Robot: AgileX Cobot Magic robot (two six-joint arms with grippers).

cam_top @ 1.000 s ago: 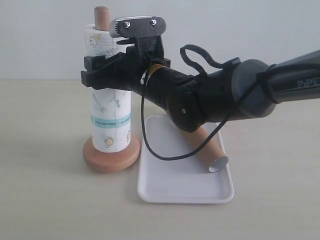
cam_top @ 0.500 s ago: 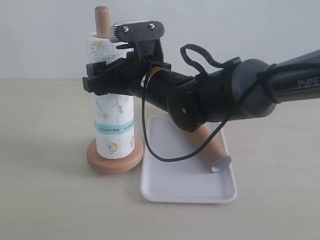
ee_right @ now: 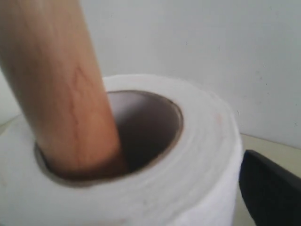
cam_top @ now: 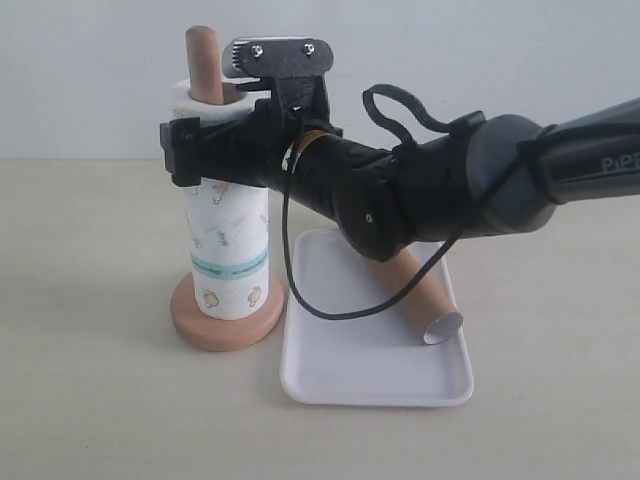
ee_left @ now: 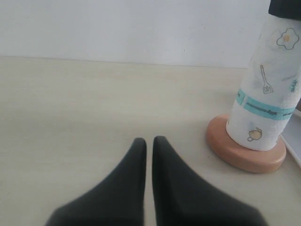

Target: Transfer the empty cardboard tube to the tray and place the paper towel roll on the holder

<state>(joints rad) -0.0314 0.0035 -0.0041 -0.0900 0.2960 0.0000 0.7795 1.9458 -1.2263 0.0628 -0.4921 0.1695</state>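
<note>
left gripper (ee_left: 148,141): jaws pressed together, frame foreground, above table (ee_left: 84,103) | paper towel roll (ee_left: 265,108): upright on holder (ee_left: 242,157) base, cut by frame edge | gripper and holder: apart

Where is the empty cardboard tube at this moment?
In the exterior view, the cardboard tube lies slanted in the white tray, right of the wooden holder.

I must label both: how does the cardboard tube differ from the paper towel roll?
The cardboard tube is plain brown and slim; the paper towel roll is white, printed and thick. The tube lies in the tray; the roll stands upright on the holder. Both are hollow cylinders.
</note>
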